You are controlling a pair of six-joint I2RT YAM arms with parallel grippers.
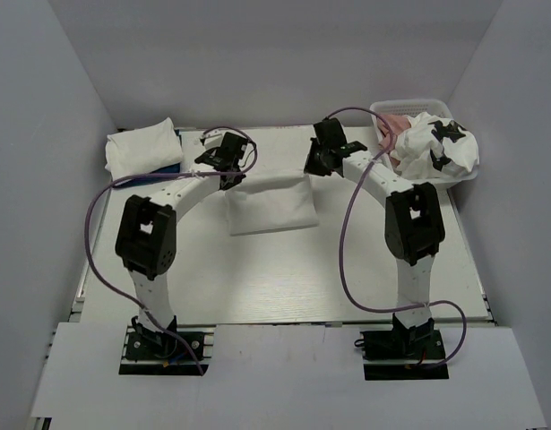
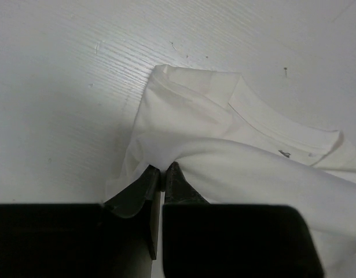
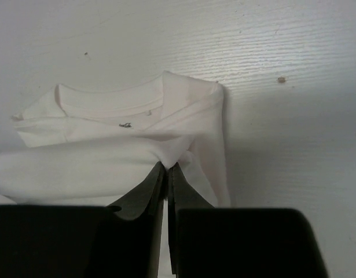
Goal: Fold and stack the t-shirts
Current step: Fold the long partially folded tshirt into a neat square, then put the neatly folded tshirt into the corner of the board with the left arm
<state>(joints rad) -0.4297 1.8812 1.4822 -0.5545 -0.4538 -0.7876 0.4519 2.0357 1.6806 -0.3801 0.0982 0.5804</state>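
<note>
With the left tool (image 2: 163,174) and right tool (image 3: 167,171) each clenched on an edge of the white t-shirt (image 1: 271,208), both should travel level and together so the fold lands square.

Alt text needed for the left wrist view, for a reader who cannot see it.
The left end effector pinches a raised fold of a white t-shirt, its jaws nearly closed on the cloth. The shirt lies partly folded on a white table, with its collar showing toward the right.
</note>
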